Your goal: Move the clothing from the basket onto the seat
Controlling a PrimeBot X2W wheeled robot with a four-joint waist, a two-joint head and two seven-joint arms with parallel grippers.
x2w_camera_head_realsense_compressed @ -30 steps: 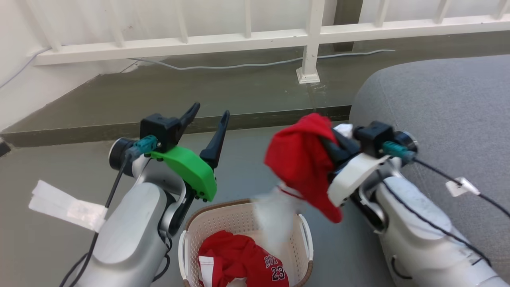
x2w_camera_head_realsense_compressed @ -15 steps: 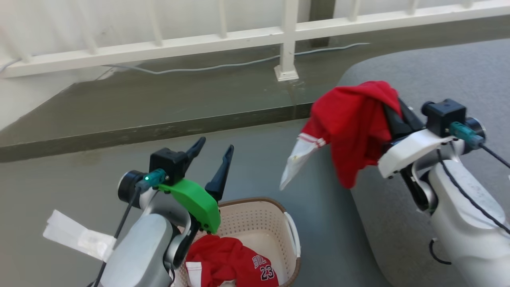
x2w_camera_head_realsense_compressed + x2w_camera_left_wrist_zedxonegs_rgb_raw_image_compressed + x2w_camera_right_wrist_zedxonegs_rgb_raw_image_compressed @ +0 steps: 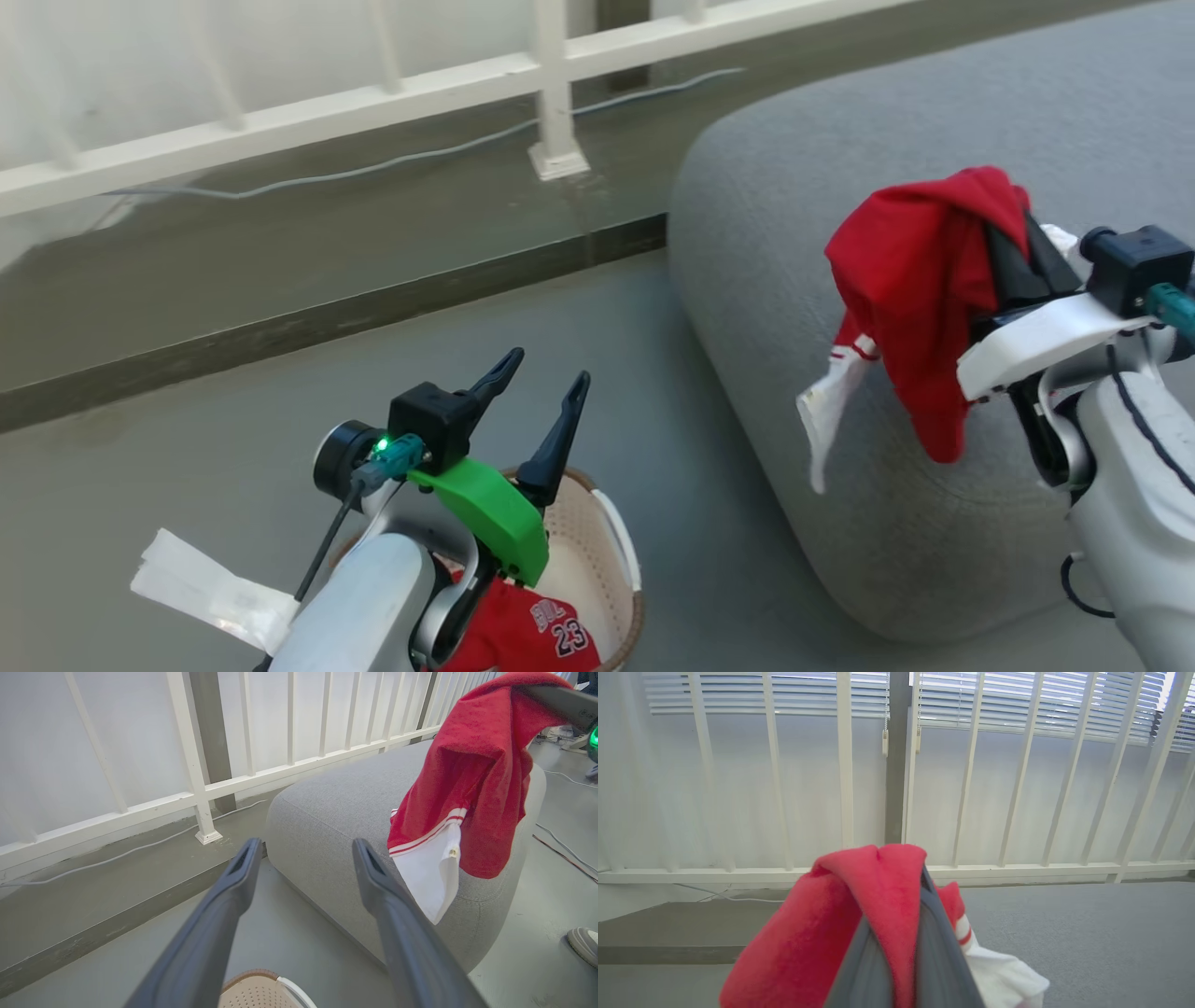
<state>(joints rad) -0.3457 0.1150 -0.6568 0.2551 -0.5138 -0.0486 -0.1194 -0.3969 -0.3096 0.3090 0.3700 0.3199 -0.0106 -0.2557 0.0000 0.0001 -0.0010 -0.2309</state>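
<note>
Big grey seat [image 3: 840,187] on the right; the basket [image 3: 621,541] sits on the floor just left of the seat, with the red "23" jersey [image 3: 537,635] inside; a red garment [image 3: 915,280] with white lining dangles over the seat's left edge, pinched in the closed right gripper [image 3: 1018,266]; the left gripper [image 3: 537,392], off the seat's left side, is spread wide and empty

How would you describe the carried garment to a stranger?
Find the rounded grey seat. Over its edge, a red garment with white lining hangs from the right gripper's fingers. Unlike the red "23" garment in the cream perforated basket, it's airborne.
</note>
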